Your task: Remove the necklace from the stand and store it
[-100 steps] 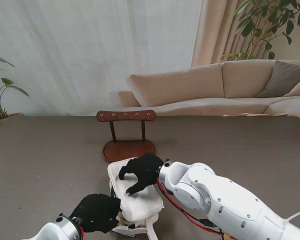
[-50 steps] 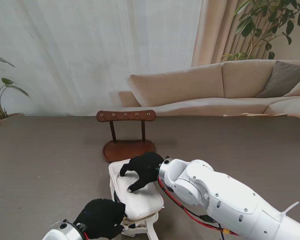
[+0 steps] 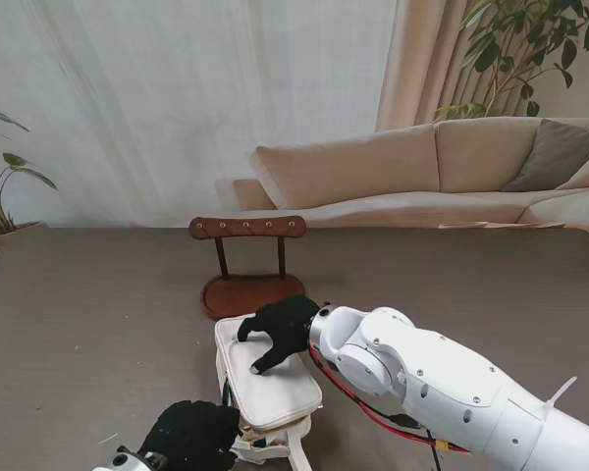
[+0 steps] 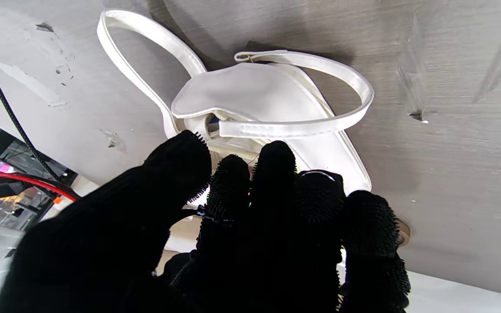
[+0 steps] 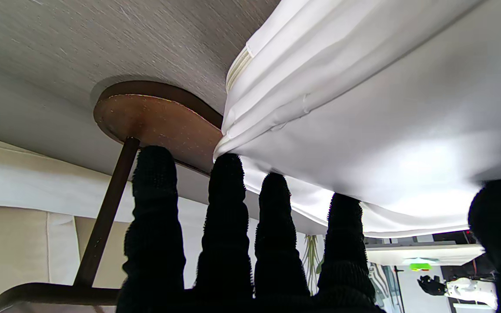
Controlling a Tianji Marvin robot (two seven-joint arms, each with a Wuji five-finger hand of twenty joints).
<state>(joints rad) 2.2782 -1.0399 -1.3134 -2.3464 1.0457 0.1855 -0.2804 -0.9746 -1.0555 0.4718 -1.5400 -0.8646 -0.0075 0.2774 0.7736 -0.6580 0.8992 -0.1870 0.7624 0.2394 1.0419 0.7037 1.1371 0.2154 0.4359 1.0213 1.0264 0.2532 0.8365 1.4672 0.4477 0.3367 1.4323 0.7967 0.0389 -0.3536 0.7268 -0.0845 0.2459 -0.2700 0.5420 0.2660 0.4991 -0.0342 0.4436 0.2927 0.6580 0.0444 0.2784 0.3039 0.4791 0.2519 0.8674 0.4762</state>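
Observation:
The wooden stand (image 3: pixel 247 265) is at mid-table, and no necklace shows on its bar (image 3: pixel 246 227) or anywhere else. A white bag (image 3: pixel 267 378) lies flat just nearer to me than the stand's base (image 5: pixel 159 119). My right hand (image 3: pixel 280 329) rests on the bag's top (image 5: pixel 385 130) with fingers spread, its fingertips (image 5: pixel 226 167) touching the fabric. My left hand (image 3: pixel 191 437) sits at the bag's near end, by its strap (image 4: pixel 302 126), fingers (image 4: pixel 276 174) drawn together. A small dark bit shows between thumb and forefinger; I cannot tell what it is.
The bag's loose strap loops (image 3: pixel 275 453) lie toward the table's near edge. A sofa (image 3: pixel 432 167) and a potted plant (image 3: pixel 525 49) stand beyond the far edge, and another plant (image 3: pixel 0 186) is at the far left. Red cables (image 3: pixel 373 417) run along my right forearm.
My left hand has barely moved and is still at the bag's near end. The right hand has edged slightly farther along the bag's top and stays on it.

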